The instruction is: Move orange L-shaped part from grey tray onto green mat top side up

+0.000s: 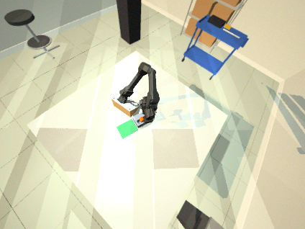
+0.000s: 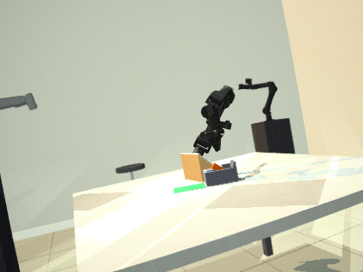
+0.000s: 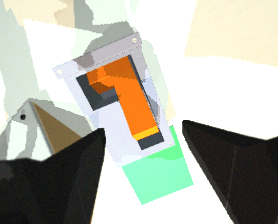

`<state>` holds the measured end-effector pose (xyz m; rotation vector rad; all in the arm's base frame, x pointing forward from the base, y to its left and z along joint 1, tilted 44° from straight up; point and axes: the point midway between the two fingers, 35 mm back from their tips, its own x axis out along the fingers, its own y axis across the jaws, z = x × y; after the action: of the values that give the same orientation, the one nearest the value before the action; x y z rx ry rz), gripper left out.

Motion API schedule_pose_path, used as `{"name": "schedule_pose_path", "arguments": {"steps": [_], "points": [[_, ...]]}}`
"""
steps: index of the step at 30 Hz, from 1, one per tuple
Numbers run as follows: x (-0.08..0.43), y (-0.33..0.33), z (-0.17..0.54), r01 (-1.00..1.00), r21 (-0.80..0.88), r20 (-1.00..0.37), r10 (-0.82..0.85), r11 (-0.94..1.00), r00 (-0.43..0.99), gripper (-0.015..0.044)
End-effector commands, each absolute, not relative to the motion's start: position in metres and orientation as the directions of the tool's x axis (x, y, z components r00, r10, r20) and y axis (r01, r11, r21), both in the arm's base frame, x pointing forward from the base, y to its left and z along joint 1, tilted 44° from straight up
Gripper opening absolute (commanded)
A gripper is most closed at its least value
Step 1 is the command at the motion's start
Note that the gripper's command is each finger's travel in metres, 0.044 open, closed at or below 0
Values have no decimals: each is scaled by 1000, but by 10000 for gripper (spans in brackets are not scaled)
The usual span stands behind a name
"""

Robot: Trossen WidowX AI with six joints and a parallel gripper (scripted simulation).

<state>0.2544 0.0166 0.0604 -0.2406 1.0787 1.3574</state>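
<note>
The orange L-shaped part [image 1: 141, 119] [image 2: 217, 167] [image 3: 134, 102] lies tilted in the pocket of the grey tray [image 2: 220, 178] [image 3: 107, 131]. Its L-shaped end is low in the pocket. Its straight end, on the side of the green mat [image 1: 126, 129] [image 2: 189, 188] [image 3: 157, 181], is tipped up, with a bright end face and dark pocket showing past it. My gripper [image 2: 217, 148] [image 3: 144, 129] is open and empty above the tray. In the wrist view its fingertips stand wide, one on either side of the straight end. The mat is bare.
An orange-sided block with a pale top [image 1: 123, 107] [image 2: 192, 168] stands close beside the tray; in the wrist view its brown side [image 3: 56, 131] shows near the left finger. A blue cart [image 1: 219, 32], a stool [image 1: 19, 17] and a black pedestal [image 1: 130, 16] stand farther off.
</note>
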Motion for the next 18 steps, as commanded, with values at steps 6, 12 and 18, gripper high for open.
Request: {"name": "schedule_pose_path", "arguments": {"steps": [6,12,18], "points": [[249,4,45,-966,257,-731,660,29,-175,280],[248,11,37,-966,257,-731,660,29,-174,280],[244,25,23,-966,257,-730,661,29,-174,280]]}}
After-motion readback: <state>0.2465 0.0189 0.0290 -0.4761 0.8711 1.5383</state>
